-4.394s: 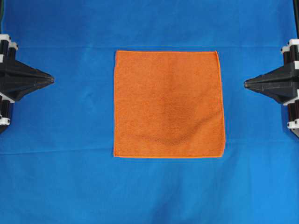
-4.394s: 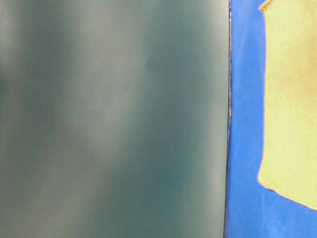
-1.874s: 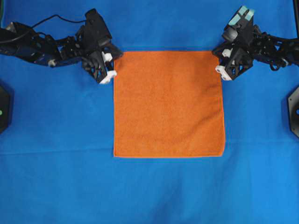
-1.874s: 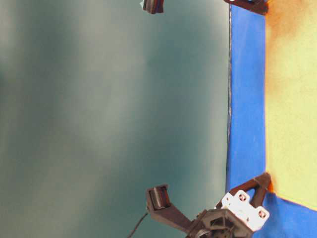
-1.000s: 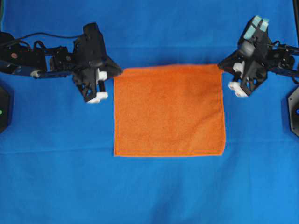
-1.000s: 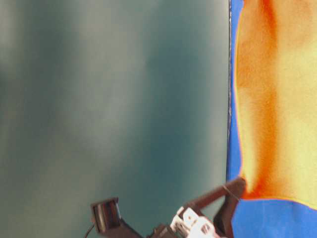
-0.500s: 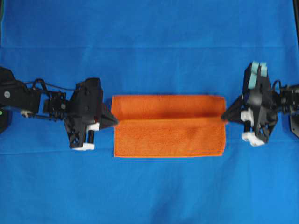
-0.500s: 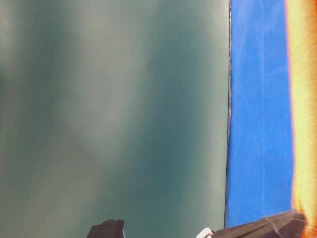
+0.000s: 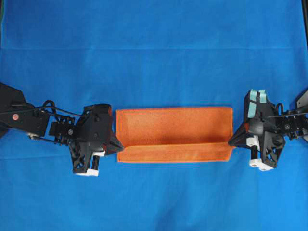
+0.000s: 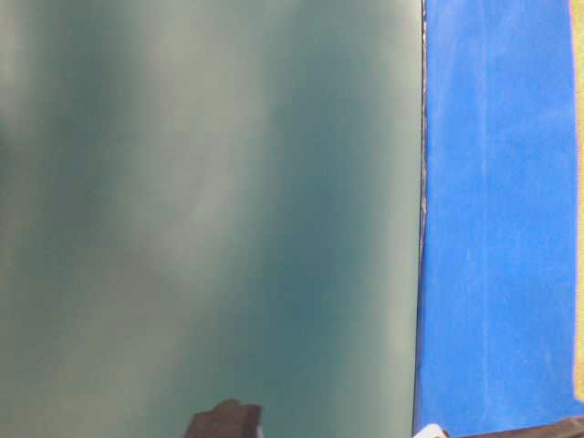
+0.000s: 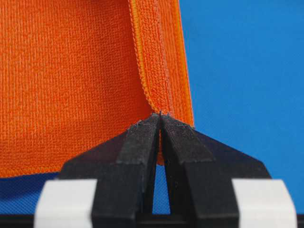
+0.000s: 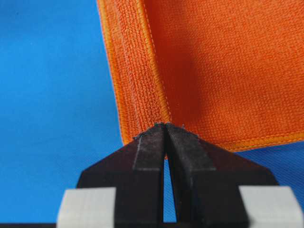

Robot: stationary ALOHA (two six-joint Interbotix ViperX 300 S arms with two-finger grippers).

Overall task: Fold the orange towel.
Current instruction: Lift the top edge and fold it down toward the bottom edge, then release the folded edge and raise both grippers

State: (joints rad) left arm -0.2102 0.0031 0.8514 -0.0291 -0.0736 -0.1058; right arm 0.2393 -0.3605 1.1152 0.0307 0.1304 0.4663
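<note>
The orange towel (image 9: 174,134) lies mid-table on the blue cloth (image 9: 154,53), folded over — the left gripper (image 9: 118,147) and right gripper (image 9: 231,143) each pinch a carried corner near its front edge.

A robot lab bench. A plain blue cloth (image 9: 154,43) covers the whole worktop, with two black arms, left (image 9: 33,122) and right (image 9: 288,122), reaching in from opposite sides. Cameras look down from overhead, from table level and from each wrist. Behind the bench edge stands a blank grey-green wall (image 10: 201,201).
</note>
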